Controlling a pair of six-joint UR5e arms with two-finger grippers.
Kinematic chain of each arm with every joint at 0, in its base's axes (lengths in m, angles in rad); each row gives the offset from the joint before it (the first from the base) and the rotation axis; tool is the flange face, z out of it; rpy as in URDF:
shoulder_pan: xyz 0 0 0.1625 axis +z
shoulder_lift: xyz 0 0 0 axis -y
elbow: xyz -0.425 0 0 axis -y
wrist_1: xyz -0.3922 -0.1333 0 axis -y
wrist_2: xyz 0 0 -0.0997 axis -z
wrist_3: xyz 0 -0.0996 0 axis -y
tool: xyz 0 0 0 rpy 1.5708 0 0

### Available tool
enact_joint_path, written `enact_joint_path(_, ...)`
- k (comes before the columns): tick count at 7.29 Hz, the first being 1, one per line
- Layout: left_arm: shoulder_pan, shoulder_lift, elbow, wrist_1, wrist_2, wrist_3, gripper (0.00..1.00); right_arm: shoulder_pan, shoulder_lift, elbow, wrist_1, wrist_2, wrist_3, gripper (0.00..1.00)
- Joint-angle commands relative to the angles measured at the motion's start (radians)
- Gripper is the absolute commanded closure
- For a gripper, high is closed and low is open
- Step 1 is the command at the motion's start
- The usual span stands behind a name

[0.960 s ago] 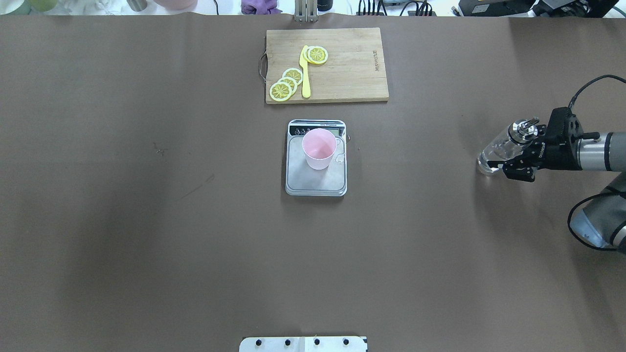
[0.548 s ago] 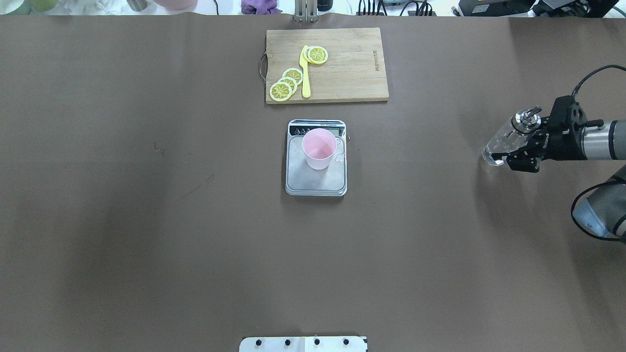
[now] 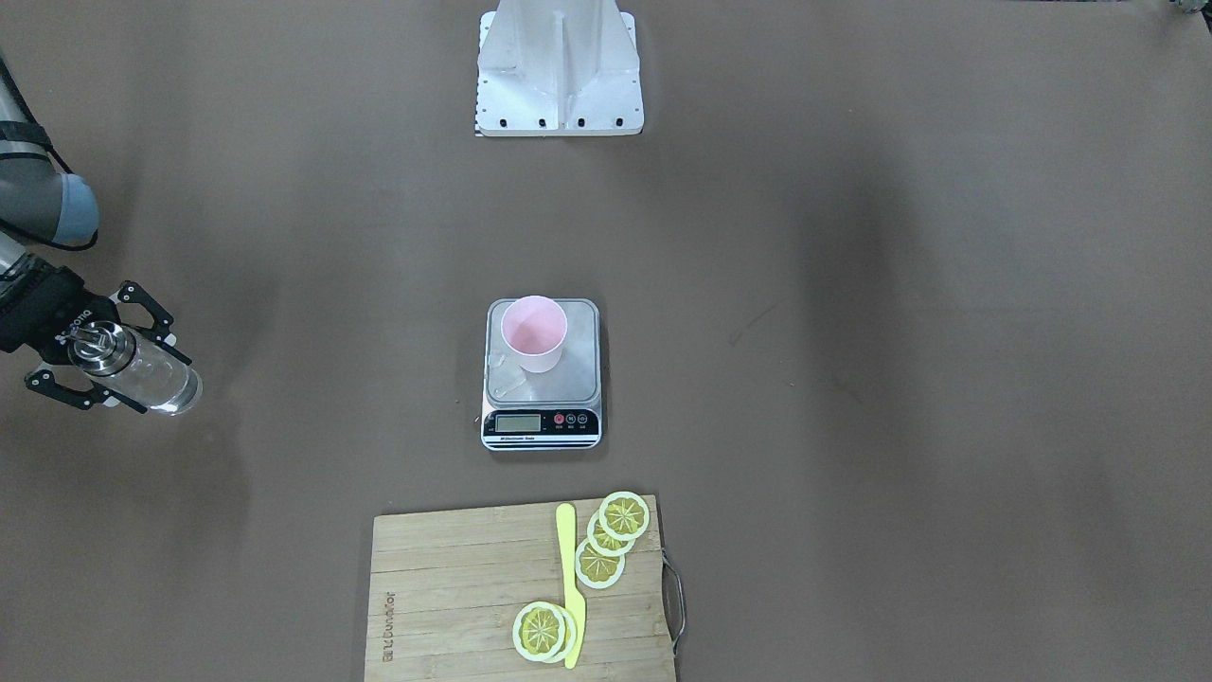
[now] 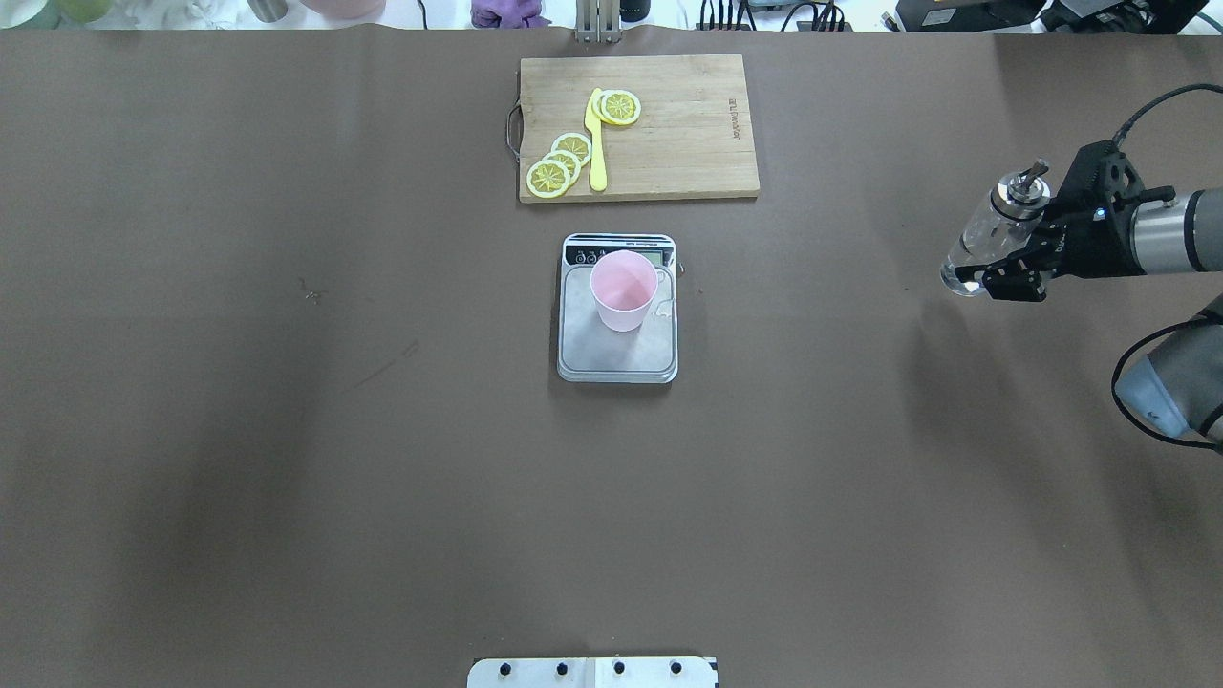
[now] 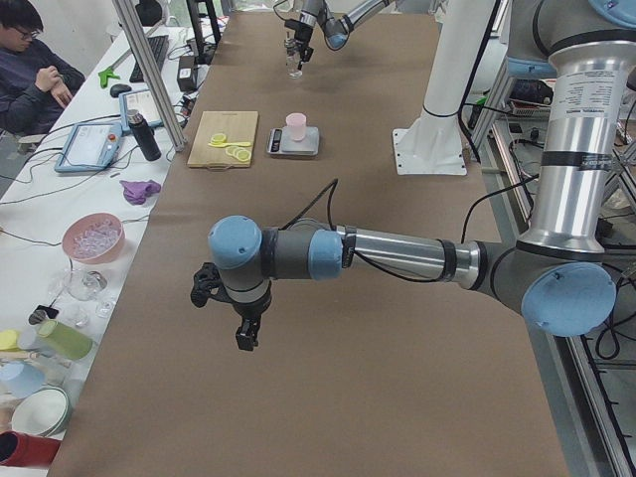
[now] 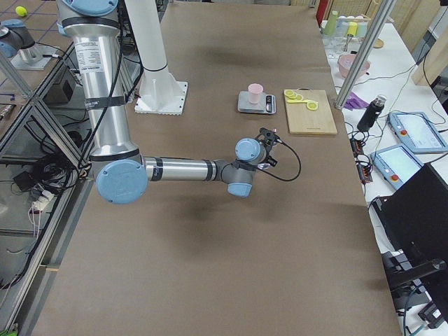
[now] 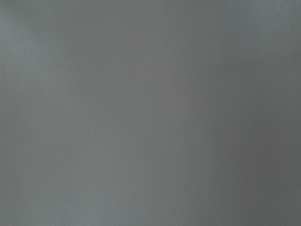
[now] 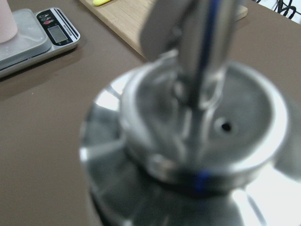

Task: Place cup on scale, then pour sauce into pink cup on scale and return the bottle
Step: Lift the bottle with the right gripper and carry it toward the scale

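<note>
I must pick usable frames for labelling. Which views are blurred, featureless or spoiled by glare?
Right wrist-mounted: the bottle fills the frame, out of focus, with white glare on its metal cap; the scale behind is sharper. Left wrist-mounted: only a featureless grey surface, nothing to judge focus by. Overhead exterior: sharp, with soft broad shadows across the table.

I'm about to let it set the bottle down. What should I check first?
1. Cup upright on scale: ok.
2. Right gripper shut on bottle: ok.
3. Bottle base touching table: cannot tell.
4. Scale plate dry: not ok, clear drops beside the cup.
5. Left gripper far from the bottle: ok.
</note>
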Motion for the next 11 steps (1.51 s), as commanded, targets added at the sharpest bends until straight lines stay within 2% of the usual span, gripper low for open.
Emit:
enact_joint_path(1, -0.002, 0.085, -0.078, -0.006, 0.001, 0.0, 0.02, 0.002, -0.002, 0.121, -0.199, 0.002, -0.012, 1.0)
enact_joint_path(3, -0.002, 0.099, -0.092, -0.005, 0.002, 0.0, 0.02, -0.013, 0.002, 0.207, -0.393, -0.018, -0.019, 1.0)
enact_joint_path(4, -0.002, 0.099, -0.092, -0.005, 0.002, 0.0, 0.02, -0.025, 0.01, 0.244, -0.488, -0.054, -0.037, 1.0)
enact_joint_path(7, -0.002, 0.099, -0.089, -0.005, 0.001, 0.0, 0.02, -0.088, 0.073, 0.434, -0.966, -0.237, -0.19, 1.0)
enact_joint_path(8, -0.002, 0.099, -0.089, -0.005, 0.001, 0.0, 0.02, -0.123, 0.097, 0.485, -1.088, -0.304, -0.233, 1.0)
enact_joint_path(10, 0.0, 0.099, -0.086, -0.005, 0.001, -0.002, 0.02, -0.171, 0.166, 0.51, -1.272, -0.416, -0.261, 1.0)
enact_joint_path(11, 0.0, 0.099, -0.086, -0.003, 0.001, -0.002, 0.02, -0.212, 0.18, 0.518, -1.323, -0.485, -0.261, 1.0)
